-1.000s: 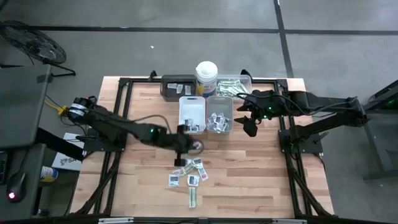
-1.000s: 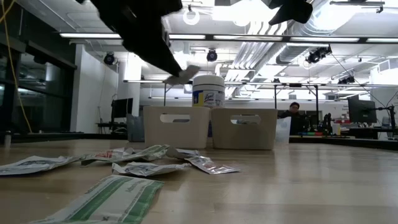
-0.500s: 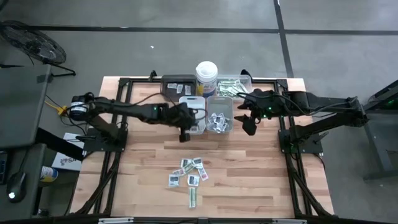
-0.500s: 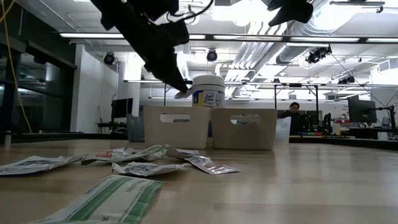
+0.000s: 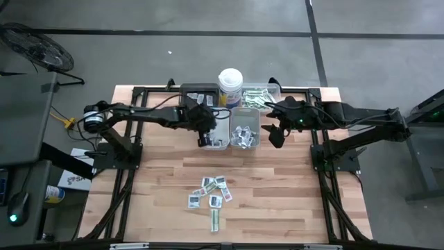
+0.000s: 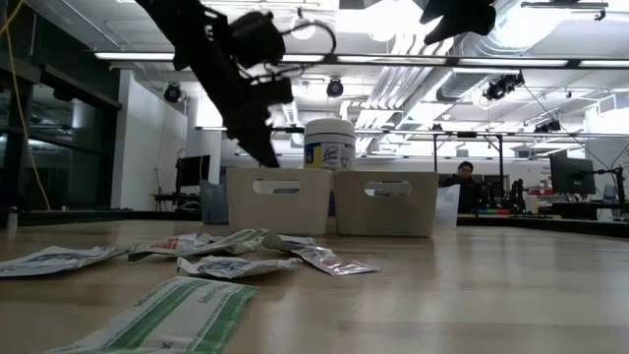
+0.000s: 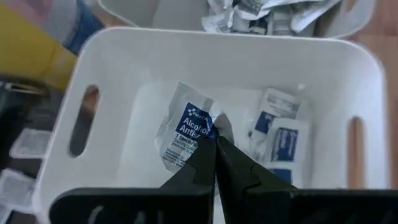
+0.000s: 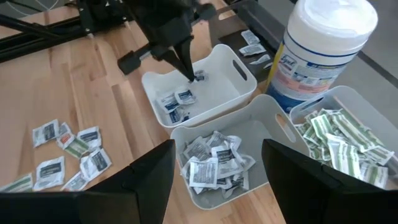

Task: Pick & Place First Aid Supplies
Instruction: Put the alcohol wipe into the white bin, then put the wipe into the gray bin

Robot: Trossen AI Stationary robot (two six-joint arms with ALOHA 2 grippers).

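Note:
My left gripper (image 7: 214,142) is shut on a small white sachet with blue print (image 7: 185,127), held over the inside of a white tray (image 5: 225,118). The right wrist view shows the same gripper (image 8: 189,73) slanting down into that tray (image 8: 230,93). Three like sachets (image 7: 278,134) lie flat on the tray's floor. More first aid supplies (image 5: 211,191) lie loose on the wood near the table's front, with a green-and-white strip (image 5: 215,220) nearest the edge. My right gripper (image 8: 214,186) stays open, high above the table beside the grey tray (image 5: 276,135). My left gripper pinches the sachet by one edge (image 7: 210,126) between its two fingertips. The fingers slant down from the table's left and near side. The sachet sticks out beyond the tips, tilted, above the tray's floor and clear of the sachets lying there.
A grey tray (image 5: 255,114) full of crumpled sachets stands right of the white one. Behind them stand a dark tray (image 5: 198,96), a tall white canister (image 5: 230,85) and a clear tray of green strips (image 5: 260,96). Bare wood lies between the trays and the loose pile.
My left gripper, shut on the sachet, has swung from above the loose pile toward the table's far edge and sunk a little, ending over the white tray. The sachet has travelled with it. My right gripper has kept its place.

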